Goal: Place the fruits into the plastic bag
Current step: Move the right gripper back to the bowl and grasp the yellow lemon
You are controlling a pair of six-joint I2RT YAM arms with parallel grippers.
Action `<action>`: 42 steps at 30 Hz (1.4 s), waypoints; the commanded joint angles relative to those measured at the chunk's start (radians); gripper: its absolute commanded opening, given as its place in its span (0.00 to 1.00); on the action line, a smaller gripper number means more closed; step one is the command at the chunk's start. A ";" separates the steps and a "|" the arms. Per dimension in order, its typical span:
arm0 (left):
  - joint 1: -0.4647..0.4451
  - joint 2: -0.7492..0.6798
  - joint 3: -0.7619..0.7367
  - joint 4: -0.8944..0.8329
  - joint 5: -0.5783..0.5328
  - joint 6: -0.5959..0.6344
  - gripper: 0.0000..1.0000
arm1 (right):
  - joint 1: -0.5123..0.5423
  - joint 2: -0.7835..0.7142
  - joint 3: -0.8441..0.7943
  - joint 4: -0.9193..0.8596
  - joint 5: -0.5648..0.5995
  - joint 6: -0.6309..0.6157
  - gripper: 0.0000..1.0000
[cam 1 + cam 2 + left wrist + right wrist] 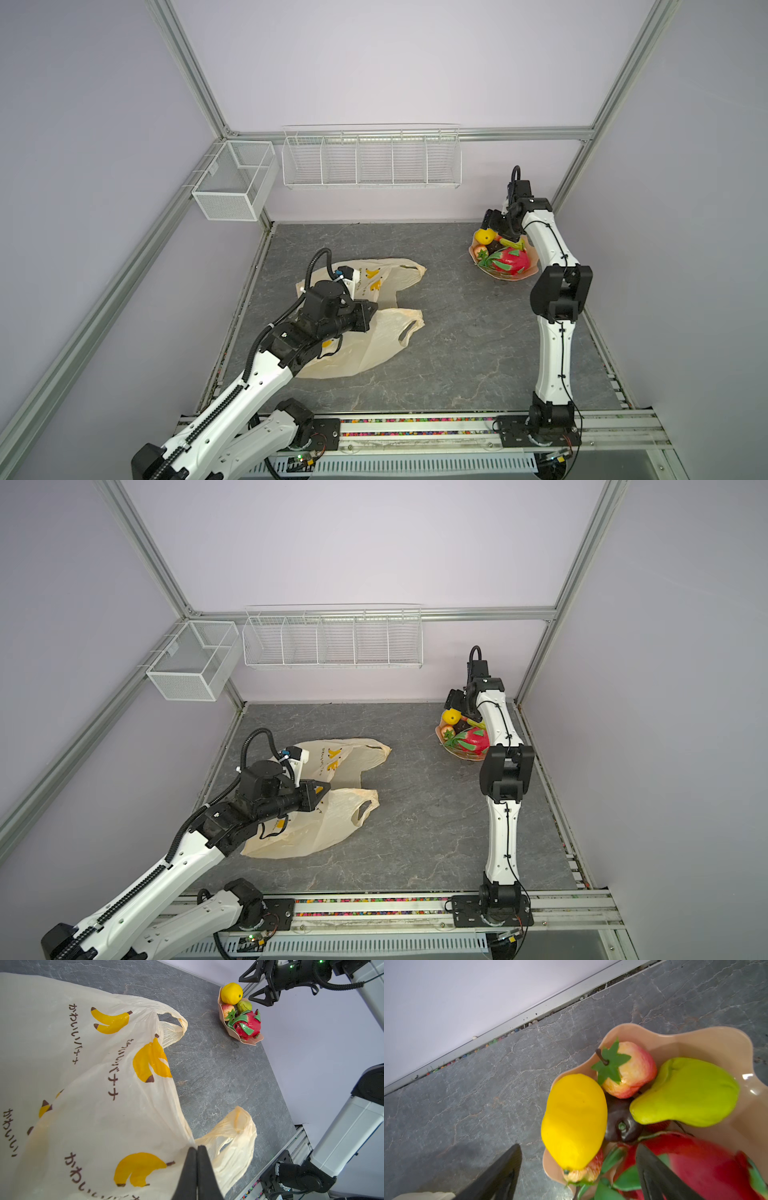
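Well to the left of the peach bowl [528, 276], the plastic bag [374, 345] lies crumpled on the grey tabletop [457, 353], with both cut-out handles pointing toward the bowl. The left gripper [197, 1148] has its fingers pressed together on the bag's film, between the handles. All the fruits sit inside the bowl: yellow fruit [573, 1122], strawberry [629, 1070], dark brown ball [620, 1126], green lumpy fruit [685, 1093] and dragon fruit [708, 1167]. Above the bowl, the right gripper [244, 989] hangs over the yellow fruit, fingers spread wide and holding nothing.
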 commanded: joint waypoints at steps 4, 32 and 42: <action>-0.002 0.031 0.057 0.006 0.005 -0.001 0.00 | -0.010 0.064 0.060 -0.031 -0.041 0.050 0.88; -0.002 0.000 0.039 -0.003 -0.014 0.003 0.00 | -0.011 0.094 0.057 -0.028 -0.054 0.084 0.53; -0.002 -0.009 0.053 -0.017 -0.019 0.013 0.00 | -0.011 0.037 0.002 -0.010 -0.058 0.084 0.31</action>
